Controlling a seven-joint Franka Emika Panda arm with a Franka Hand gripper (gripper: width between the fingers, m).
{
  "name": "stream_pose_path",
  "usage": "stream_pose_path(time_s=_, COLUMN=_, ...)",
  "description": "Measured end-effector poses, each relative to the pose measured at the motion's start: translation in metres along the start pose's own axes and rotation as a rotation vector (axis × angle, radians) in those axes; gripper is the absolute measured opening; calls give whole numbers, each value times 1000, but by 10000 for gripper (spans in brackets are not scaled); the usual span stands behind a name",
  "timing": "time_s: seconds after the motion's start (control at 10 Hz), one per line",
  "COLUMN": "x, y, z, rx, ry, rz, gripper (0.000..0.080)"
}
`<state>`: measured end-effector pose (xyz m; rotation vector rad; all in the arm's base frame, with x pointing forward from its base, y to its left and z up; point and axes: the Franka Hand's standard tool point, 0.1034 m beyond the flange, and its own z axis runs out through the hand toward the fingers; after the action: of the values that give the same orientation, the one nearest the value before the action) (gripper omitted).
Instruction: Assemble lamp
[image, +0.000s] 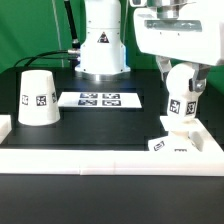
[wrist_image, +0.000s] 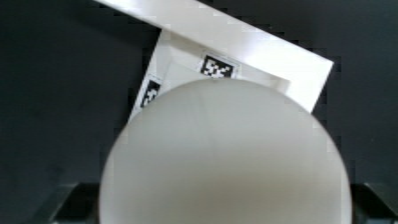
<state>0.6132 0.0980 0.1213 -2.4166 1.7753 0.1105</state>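
My gripper (image: 183, 82) is shut on the white round bulb (image: 180, 106) and holds it upright at the exterior view's right, tagged stem pointing down. The flat square base (image: 176, 146) lies just below the bulb, near the white front wall; I cannot tell whether they touch. In the wrist view the bulb (wrist_image: 222, 150) fills the middle between my dark fingers (wrist_image: 68, 203), and the base (wrist_image: 228, 62) with its tags shows beyond it. The tapered shade (image: 38, 97) stands wide end down at the exterior view's left, apart from the gripper.
The marker board (image: 98, 99) lies flat in the middle of the black table. A white raised wall (image: 100, 160) runs along the front and up both sides. The robot's white body (image: 103, 45) stands at the back.
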Motion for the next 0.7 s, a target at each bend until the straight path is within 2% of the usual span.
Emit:
stream_pose_path(time_s=0.2, x=-2, y=-1, z=0, rx=3, ry=-10, rz=90, gripper=579)
stream_pose_path(time_s=0.3, x=-2, y=-1, z=0, rx=3, ry=-10, rz=54, gripper=579)
stream_pose_path(time_s=0.4, x=-2, y=-1, z=0, rx=4, ry=-10, rz=15, gripper=677)
stream_pose_path(time_s=0.7, x=-2, y=0, z=1, rx=3, ry=-9, rz=-261, gripper=698)
